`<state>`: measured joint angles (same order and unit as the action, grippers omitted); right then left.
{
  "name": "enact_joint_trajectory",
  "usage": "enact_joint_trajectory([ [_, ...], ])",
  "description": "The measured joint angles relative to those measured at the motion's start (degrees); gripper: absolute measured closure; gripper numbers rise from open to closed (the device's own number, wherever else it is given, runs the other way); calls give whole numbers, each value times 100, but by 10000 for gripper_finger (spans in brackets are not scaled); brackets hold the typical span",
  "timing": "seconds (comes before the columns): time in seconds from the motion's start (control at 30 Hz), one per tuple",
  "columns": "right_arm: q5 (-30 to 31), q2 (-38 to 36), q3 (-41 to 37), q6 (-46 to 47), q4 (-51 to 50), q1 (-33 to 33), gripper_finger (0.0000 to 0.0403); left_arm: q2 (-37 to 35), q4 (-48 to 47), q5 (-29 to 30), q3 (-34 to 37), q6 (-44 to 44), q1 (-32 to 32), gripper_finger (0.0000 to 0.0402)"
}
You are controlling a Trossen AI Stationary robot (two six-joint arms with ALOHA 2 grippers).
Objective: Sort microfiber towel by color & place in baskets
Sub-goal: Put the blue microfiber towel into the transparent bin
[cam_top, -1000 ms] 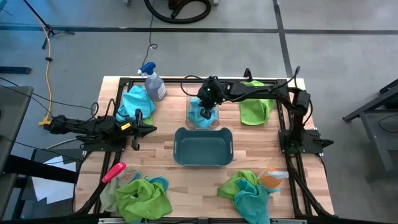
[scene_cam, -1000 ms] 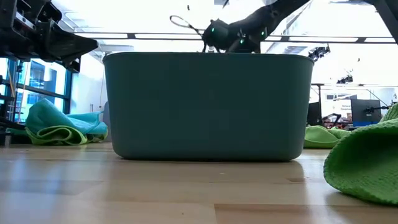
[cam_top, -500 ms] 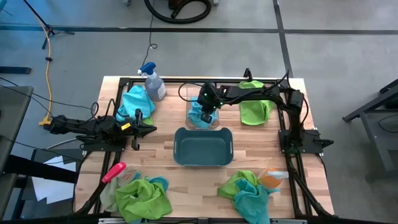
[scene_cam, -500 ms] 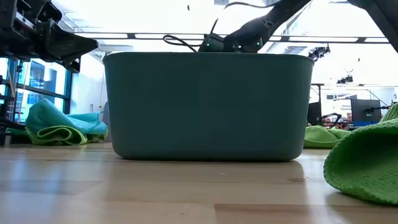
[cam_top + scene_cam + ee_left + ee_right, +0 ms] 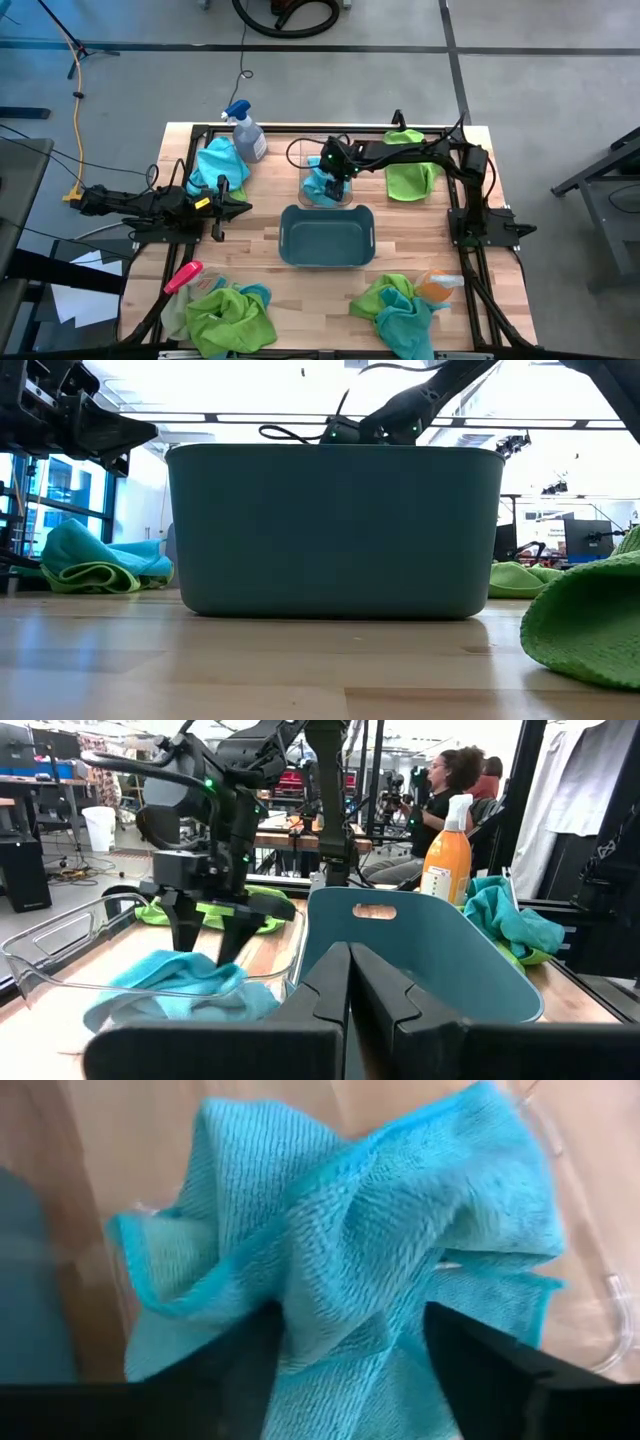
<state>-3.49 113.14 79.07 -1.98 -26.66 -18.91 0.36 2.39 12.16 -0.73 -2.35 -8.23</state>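
My right gripper [image 5: 329, 181] [image 5: 210, 938] reaches down into the clear narrow basket [image 5: 303, 165] [image 5: 60, 935] at the table's far middle. Its fingers are open, one on either side of a bunched turquoise towel [image 5: 340, 1250] [image 5: 180, 988] that lies on the basket's floor. The dark teal basket [image 5: 286, 236] [image 5: 335, 530] stands just nearer. My left gripper [image 5: 240, 207] [image 5: 348, 990] is shut and holds nothing; it waits over the table's left side, pointing at the baskets. More towels lie loose: turquoise at the far left [image 5: 215, 165], lime green at the far right [image 5: 410, 178]. My right gripper points down from above, and its fingers [image 5: 240, 1365] stand on either side of a raised fold of the turquoise towel [image 5: 350, 1295]. The towel rests in the clear basket. I cannot tell whether the fingers touch it.
Mixed green and turquoise towel piles lie near left [image 5: 228, 316] and near right [image 5: 400, 306]. A spray bottle [image 5: 246, 132] stands at the far left, a pink-handled brush [image 5: 183, 276] lies near left, and an orange bottle [image 5: 445, 865] is near right. People sit beyond the table [image 5: 450, 780].
My right gripper has gone down into the clear basket with the turquoise towel and shifted slightly toward the table's near edge. The towel now lies on the basket's floor.
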Motion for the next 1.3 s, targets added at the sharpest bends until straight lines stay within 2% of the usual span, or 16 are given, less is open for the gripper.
enact_joint_trajectory([
  [0.1,-2,0,183,-2,-279,19,103,0,0,0,0,0,0,401],
  [0.2,7,-2,503,-123,-595,6,89,-2,0,0,0,-1,0,401],
  [0.43,48,-9,1513,-454,-1657,-176,87,-2,0,0,0,0,0,401],
  [0.7,48,-11,2680,-555,-2347,-340,86,0,0,-2,0,-2,0,402],
  [0.83,-50,-63,2964,-599,-2783,-315,87,0,0,-1,0,-1,0,402],
  [0.93,-119,-362,2600,-550,-2795,-253,87,0,0,0,0,0,0,401],
  [1.07,-113,-1145,1458,-191,-2658,-191,87,-1,21,-1,0,329,0,402],
  [1.2,95,-2446,-39,752,-2210,-169,87,-2,24,0,0,442,0,401],
  [1.3,470,-3495,-1025,1752,-1593,-18,87,-1,40,0,0,445,0,401],
])
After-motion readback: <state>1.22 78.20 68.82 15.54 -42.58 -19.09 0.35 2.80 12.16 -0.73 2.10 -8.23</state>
